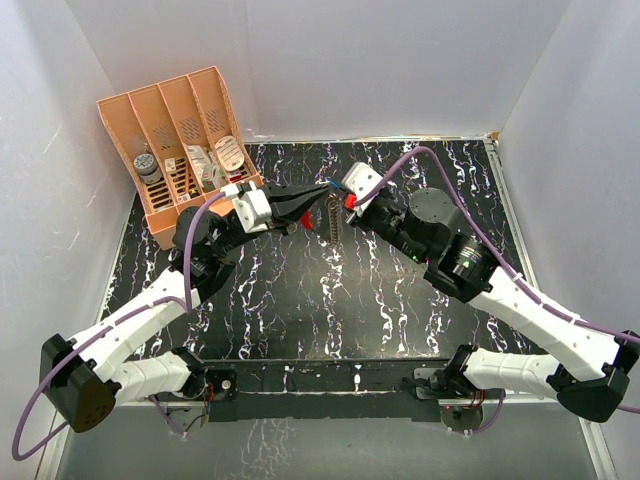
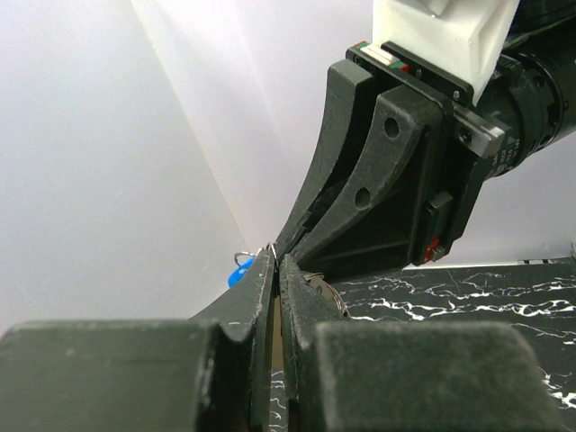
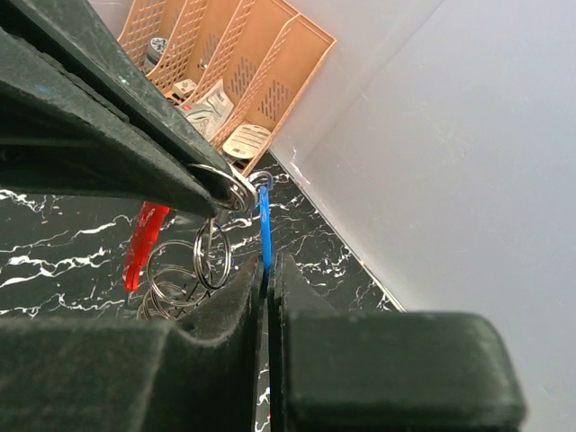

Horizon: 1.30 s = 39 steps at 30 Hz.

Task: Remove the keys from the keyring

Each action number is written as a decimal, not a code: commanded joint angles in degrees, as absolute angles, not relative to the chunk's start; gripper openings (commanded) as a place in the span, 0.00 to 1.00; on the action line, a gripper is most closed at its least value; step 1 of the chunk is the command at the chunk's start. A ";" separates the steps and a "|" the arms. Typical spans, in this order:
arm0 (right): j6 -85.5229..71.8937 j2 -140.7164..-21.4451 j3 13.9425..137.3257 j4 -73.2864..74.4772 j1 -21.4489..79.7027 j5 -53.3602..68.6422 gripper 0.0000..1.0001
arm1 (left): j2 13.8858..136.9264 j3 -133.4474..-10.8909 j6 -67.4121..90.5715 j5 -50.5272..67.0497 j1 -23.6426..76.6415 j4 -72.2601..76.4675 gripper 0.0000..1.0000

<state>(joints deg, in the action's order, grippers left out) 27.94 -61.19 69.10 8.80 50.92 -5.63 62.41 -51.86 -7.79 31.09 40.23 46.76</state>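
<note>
My left gripper (image 1: 317,193) and right gripper (image 1: 336,190) meet tip to tip above the back middle of the table. In the left wrist view my left gripper (image 2: 276,261) is shut on the thin silvery ring (image 2: 329,293) of the keyring, with a blue key head (image 2: 239,274) just beyond its tips. In the right wrist view my right gripper (image 3: 268,265) is shut on the blue key head (image 3: 265,229), which hangs from the ring (image 3: 236,191) held by the left fingers (image 3: 135,148). The red fob (image 3: 144,238) and a coiled metal spring (image 3: 184,274) dangle below, also in the top view (image 1: 327,216).
An orange slotted file organizer (image 1: 180,150) holding small items stands at the back left, close behind my left gripper, and shows in the right wrist view (image 3: 252,63). White walls enclose the black marbled table (image 1: 330,300) on three sides.
</note>
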 commanded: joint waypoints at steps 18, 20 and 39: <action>27.25 -53.81 67.45 -6.32 50.14 -11.81 0.13 | 61.29 -54.40 -4.12 32.74 40.90 49.74 0.00; 26.49 -53.80 68.19 -5.11 50.13 -9.88 0.13 | 61.75 -54.42 -3.39 32.65 40.91 50.48 0.00; 19.87 -50.30 64.50 -1.75 50.16 2.44 0.13 | 68.68 -54.89 3.46 27.59 40.87 62.74 0.00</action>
<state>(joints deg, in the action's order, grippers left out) 21.76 -51.70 65.08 0.19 50.24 0.89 69.28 -52.93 2.11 29.19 40.64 55.13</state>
